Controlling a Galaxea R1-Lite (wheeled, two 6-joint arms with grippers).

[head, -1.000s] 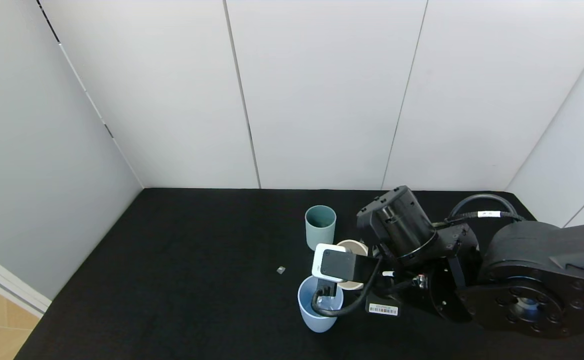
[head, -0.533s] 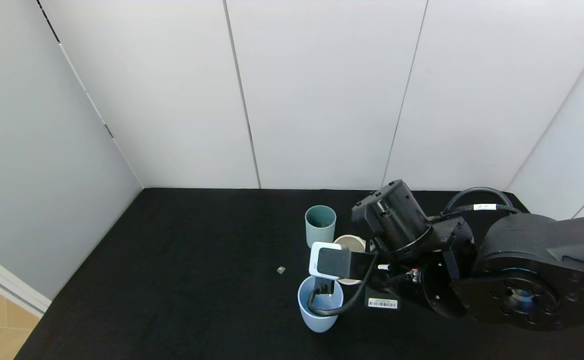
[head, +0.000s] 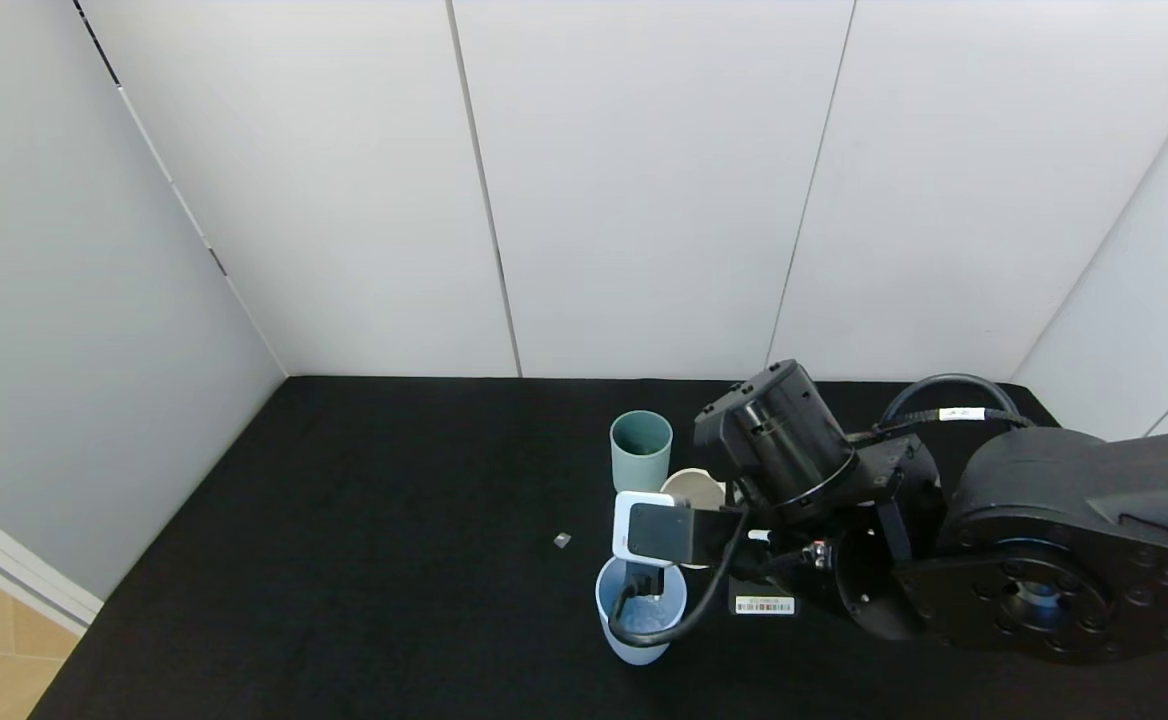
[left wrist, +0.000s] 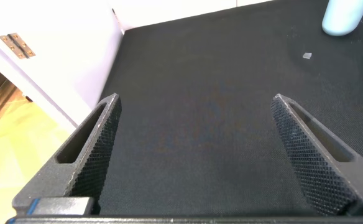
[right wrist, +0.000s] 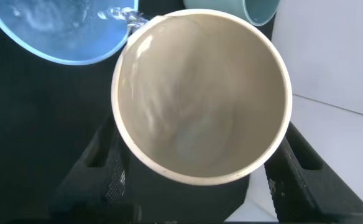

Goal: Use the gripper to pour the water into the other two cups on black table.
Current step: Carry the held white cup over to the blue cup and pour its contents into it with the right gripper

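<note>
My right gripper (head: 696, 528) is shut on the beige cup (head: 694, 487) and holds it tilted over the pale blue cup (head: 636, 645) on the black table (head: 394, 500). In the right wrist view the fingers (right wrist: 110, 171) flank the beige cup (right wrist: 200, 93). A thin stream of water (right wrist: 124, 14) runs from its rim into the pale blue cup (right wrist: 57, 31). Water (head: 650, 612) glints inside the blue cup. The teal-green cup (head: 641, 450) stands upright just behind, and its rim also shows in the right wrist view (right wrist: 259, 9). My left gripper (left wrist: 195, 102) is open and empty, high over the table, out of the head view.
A small grey scrap (head: 562, 540) lies on the table left of the cups and also shows in the left wrist view (left wrist: 306, 56). White walls close the table at the back and both sides. The table's left edge (left wrist: 116, 43) meets a white wall.
My right arm has shifted slightly left and back with the beige cup. The cup's rim now sits closer over the blue cup, and water shows in the blue cup.
</note>
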